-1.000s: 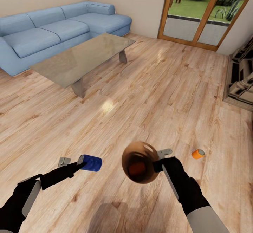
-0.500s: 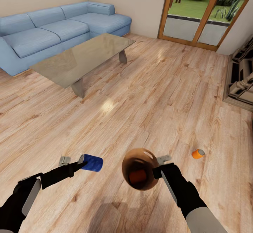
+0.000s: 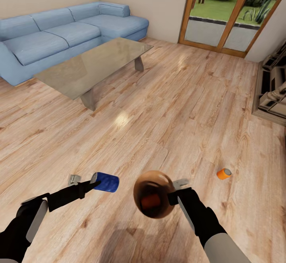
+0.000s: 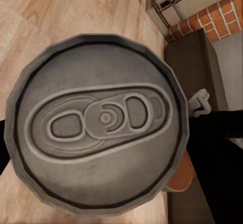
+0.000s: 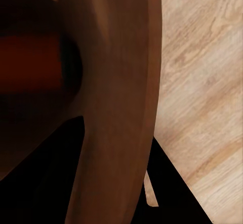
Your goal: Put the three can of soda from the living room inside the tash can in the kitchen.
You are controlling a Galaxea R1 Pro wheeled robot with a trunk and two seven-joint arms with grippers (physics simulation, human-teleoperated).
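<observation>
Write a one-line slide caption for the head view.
Left gripper holds blue soda can beside the bin, gripped by right gripper.

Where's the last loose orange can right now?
In the head view the loose orange can stands upright on the wood floor at lower right, beyond the right gripper holding the bin.

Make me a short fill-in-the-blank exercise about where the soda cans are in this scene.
1. The left gripper holds the ____ can.
2. The can inside the trash can, which the right gripper holds by its rim, is ____.
3. The other orange can stands on the ____.
4. The left wrist view looks onto the held can's ____ top.

Missing words: blue; orange; floor; silver
</observation>
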